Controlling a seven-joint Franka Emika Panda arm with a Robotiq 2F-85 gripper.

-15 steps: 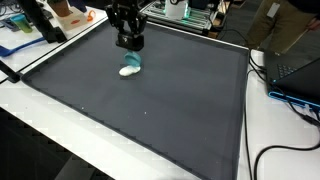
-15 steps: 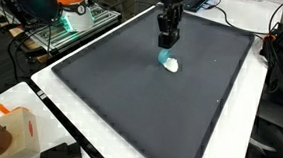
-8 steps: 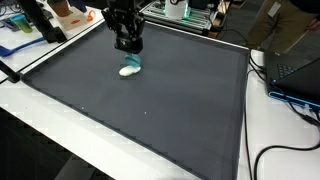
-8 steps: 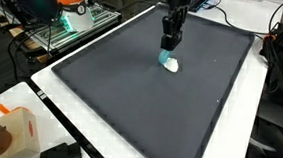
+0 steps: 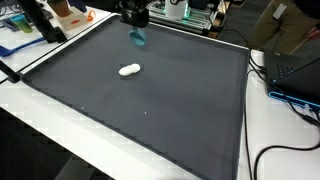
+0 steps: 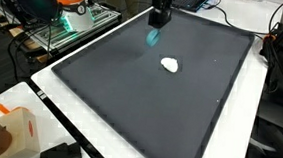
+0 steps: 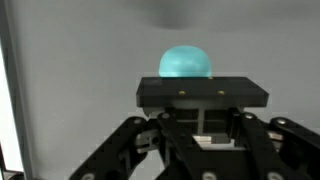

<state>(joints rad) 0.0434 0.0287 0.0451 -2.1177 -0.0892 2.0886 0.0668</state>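
The teal rounded piece [image 5: 137,38] is pinched at the tips of the claw [image 5: 136,29], whose jaws are pressed together on it. It is held in the air above the far part of the dark mat [image 5: 150,120], clear of its surface. The grasp and lift are judged done; the piece is not yet set down anywhere. A white lump [image 5: 129,70] lies on the mat, apart from the claw. The mat is laid on a white bench [image 5: 45,135], with cables [image 5: 285,148] and a laptop [image 5: 300,72] at one edge. No obstacle is seen beneath the claw.
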